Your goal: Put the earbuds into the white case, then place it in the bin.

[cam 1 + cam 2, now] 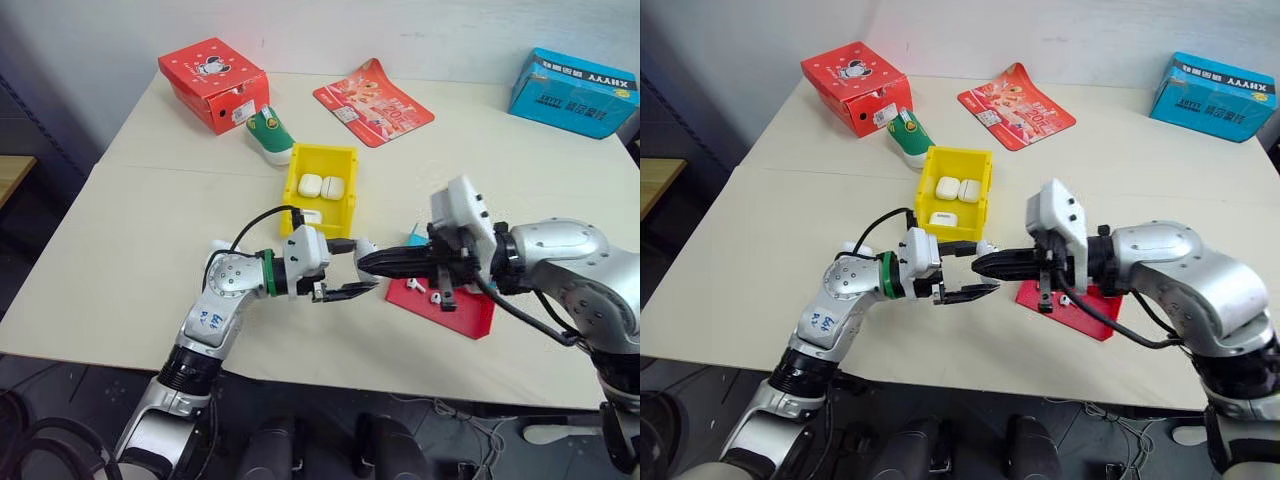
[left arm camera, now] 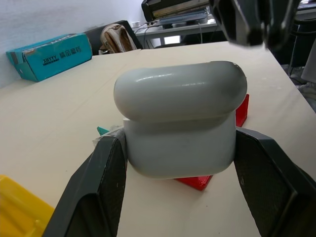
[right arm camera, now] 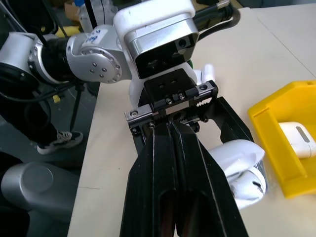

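Observation:
My left gripper (image 1: 358, 270) is shut on the white case (image 2: 180, 118), one finger (image 2: 98, 187) on each side, holding it well above the table with its lid open. My right gripper (image 3: 172, 129) is shut. Its fingers are pressed together and point at the left gripper, their tips close beside the case (image 3: 242, 163); nothing shows between them. The yellow bin (image 1: 320, 185) stands just behind the grippers and holds three more white cases. Two small white earbuds (image 1: 415, 287) lie on a shallow red tray (image 1: 460, 310) under my right wrist.
At the back of the table sit a red cardboard box (image 1: 212, 82), a small green-and-white shoe (image 1: 268, 135), a red printed pouch (image 1: 372, 102) and a blue box (image 1: 575, 92). The table's front edge runs just below the arms.

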